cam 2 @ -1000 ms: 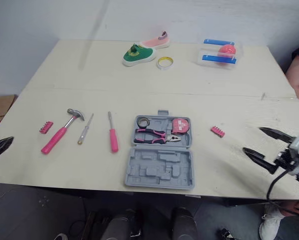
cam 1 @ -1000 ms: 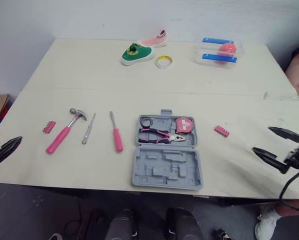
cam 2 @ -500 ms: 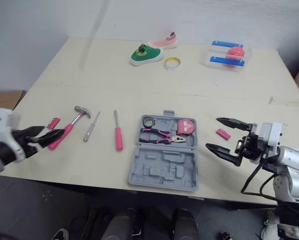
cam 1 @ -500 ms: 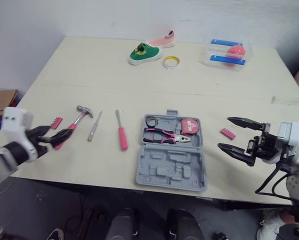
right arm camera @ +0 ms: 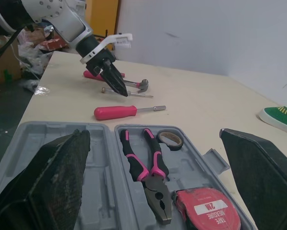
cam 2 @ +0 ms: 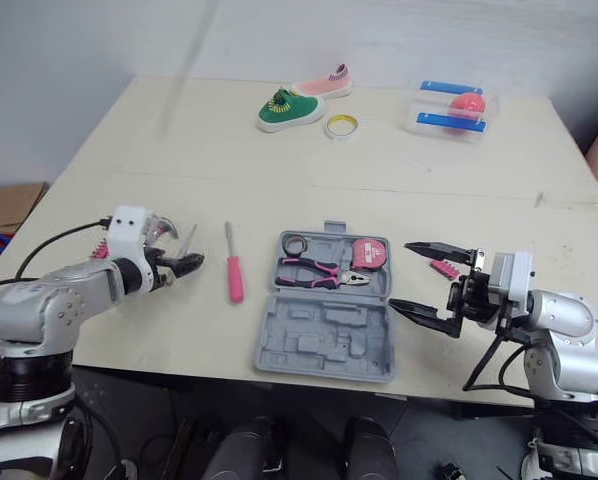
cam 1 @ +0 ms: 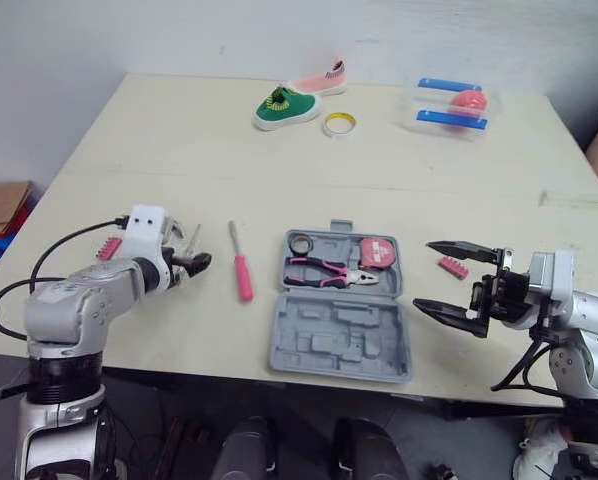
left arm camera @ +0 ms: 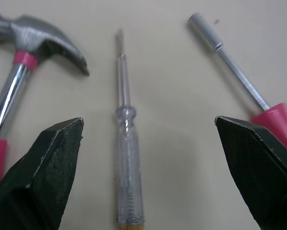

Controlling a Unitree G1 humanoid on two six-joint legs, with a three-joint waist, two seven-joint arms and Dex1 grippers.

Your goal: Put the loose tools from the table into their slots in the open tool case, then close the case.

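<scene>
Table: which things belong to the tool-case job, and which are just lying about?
Job: tool case, hammer, clear screwdriver, pink screwdriver, left bit holder, right bit holder.
Lying about: green shoe, pink shoe, tape ring, clear box.

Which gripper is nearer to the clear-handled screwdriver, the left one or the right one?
Left. The left gripper hangs open right over the clear-handled screwdriver, one finger on each side. The right gripper is far off, beyond the tool case, open too.

open tool case (cam 1: 339, 335) lies at the desk's (cam 1: 229, 150) 6 o'clock; pink screwdriver (cam 1: 241, 277) at its 9 o'clock, right tool (cam 1: 423, 276) spread wide at its 3 o'clock.
</scene>
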